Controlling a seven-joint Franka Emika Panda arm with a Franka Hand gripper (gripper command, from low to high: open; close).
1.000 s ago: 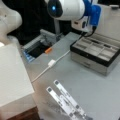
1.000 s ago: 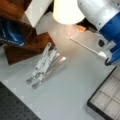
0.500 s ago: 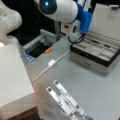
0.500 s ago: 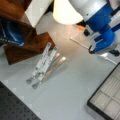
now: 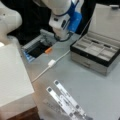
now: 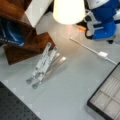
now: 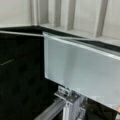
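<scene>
Above the far end of the grey surface (image 5: 100, 87), the end effector (image 5: 60, 37) hangs just over the edge of a shallow open tray (image 5: 37, 48) with a dark inside, and whether it is open or closed I cannot tell, since the arm's white and blue wrist housing covers the fingers in one front view, they are outside the other, and the wrist view shows no fingers at all, only a pale panel (image 7: 82, 72) on a metal bracket before dark ground. The nearest loose thing is a small orange piece (image 5: 48, 50) lying on the table's edge, just below and to a front view's left of the end effector; nothing appears to be held. A white cable (image 5: 51, 63) with a small block on it runs slantwise across the surface from near the compartment case toward a front view's bottom left, slack and flat, so it seems merely to lie there. An open compartment case (image 5: 98, 51) stands at a front view's right, its lid propped upright so the cells are reachable. A folded metal stand (image 6: 45, 65) lies flat, well apart from the end effector, beside a wooden block (image 6: 22, 47).
</scene>
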